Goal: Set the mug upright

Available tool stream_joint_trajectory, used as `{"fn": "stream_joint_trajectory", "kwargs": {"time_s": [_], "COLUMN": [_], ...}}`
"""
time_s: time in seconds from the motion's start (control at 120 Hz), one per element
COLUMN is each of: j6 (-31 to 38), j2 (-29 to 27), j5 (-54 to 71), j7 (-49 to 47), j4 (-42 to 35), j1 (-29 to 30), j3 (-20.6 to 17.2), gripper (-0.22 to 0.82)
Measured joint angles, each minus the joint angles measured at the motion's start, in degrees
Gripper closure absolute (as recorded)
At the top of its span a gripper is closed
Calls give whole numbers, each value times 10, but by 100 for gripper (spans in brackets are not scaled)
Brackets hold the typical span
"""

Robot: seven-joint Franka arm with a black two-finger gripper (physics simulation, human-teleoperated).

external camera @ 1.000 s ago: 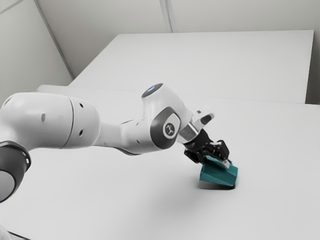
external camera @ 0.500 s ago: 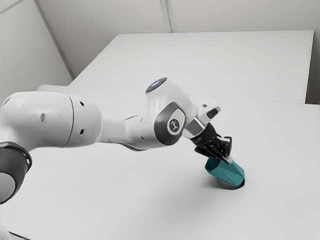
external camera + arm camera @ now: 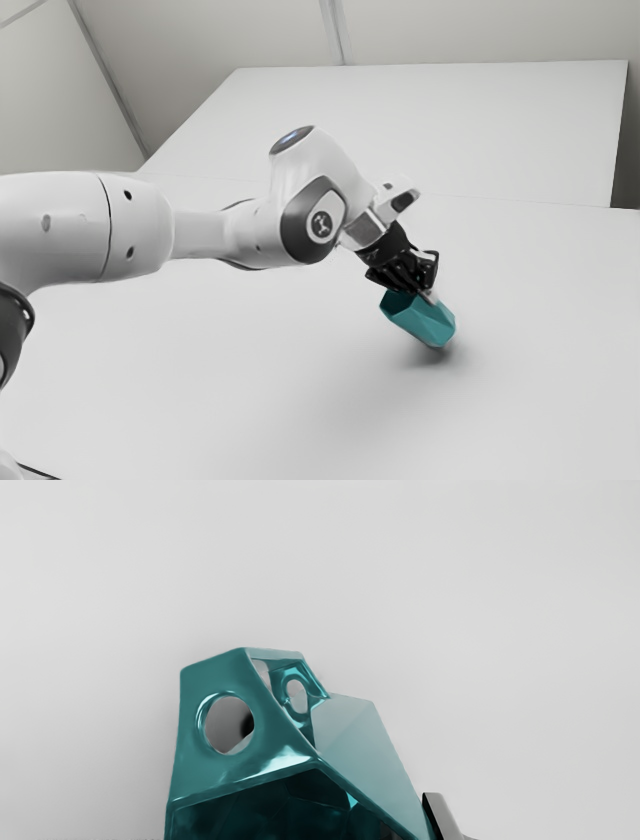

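The mug (image 3: 425, 322) was pinched in the tool (image 3: 427, 297), one finger (image 3: 442, 815) against the outside of its wall and the other reaching in past the rim, partly hidden there. It leaned well over, its mouth turned up toward the exterior view's left and its base down toward the exterior view's right, so it was not upright. A soft shadow (image 3: 436, 356) lay on the bench (image 3: 560, 350) under the base, and the mug seemed to hang just above the surface

The arm (image 3: 205, 235) came in from the exterior view's left, over the bench, and sloped down at the wrist to the mug. Past the mug, toward the exterior view's right, a broad pale stretch of bench gave plenty of room to swing or lower it. The bench's back edge ran well apart from both mug and tool, and beyond that edge lay a big white panel (image 3: 430, 120), with the wall (image 3: 200, 50) behind it

Close up, the mug's rim made a sharp, angular border around its dark inside. Beside the mouth, a flat-sided part had a round hole with a smooth lip, and a second round hole showed through the gap next to it. The pale bench spread out beyond those edges
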Motion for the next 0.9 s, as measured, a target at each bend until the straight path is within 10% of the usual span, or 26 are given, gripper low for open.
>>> {"fn": "stream_joint_trajectory", "kwargs": {"time_s": [0.9], "j6": [-161], "j2": [-40], "j5": [285], "j7": [-25], "j4": [4], "j1": [79], "j3": [58], "gripper": [79]}}
